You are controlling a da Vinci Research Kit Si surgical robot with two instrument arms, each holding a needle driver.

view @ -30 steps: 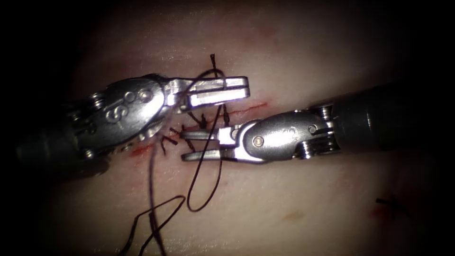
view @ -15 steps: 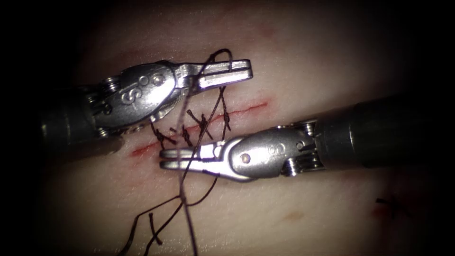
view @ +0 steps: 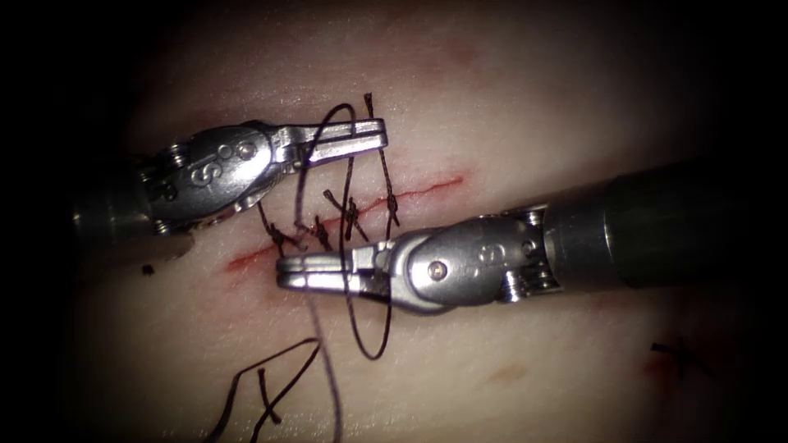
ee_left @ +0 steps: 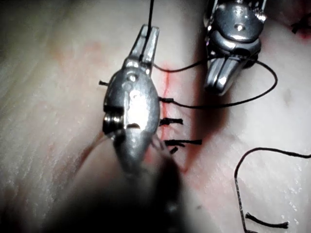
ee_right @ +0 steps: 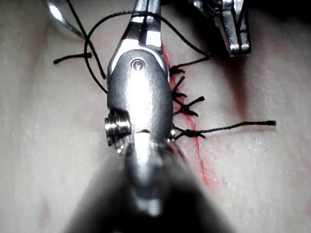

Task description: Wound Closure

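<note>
Dark braided thread (view: 365, 324) is what you have in play: it loops over your left arm's silver needle driver (view: 371, 136), left of centre in the endoscope view, whose jaws are clenched on the strand, and drops across the thin red cut (view: 410, 193) in the pale pork tissue (view: 533, 361) into a long loop below your right arm's tool. Your right arm's silver needle driver (view: 287, 272) lies just below the cut, tip pointing left, jaws nearly together with thread crossing them; you cannot tell whether they grip it. Short dark knotted stitches (view: 351, 215) sit along the cut between the two tools. Loose thread curls at the lower left of the frame. A curved steel needle (ee_right: 60, 17) glints in the right wrist view, hanging above the tissue.
</note>
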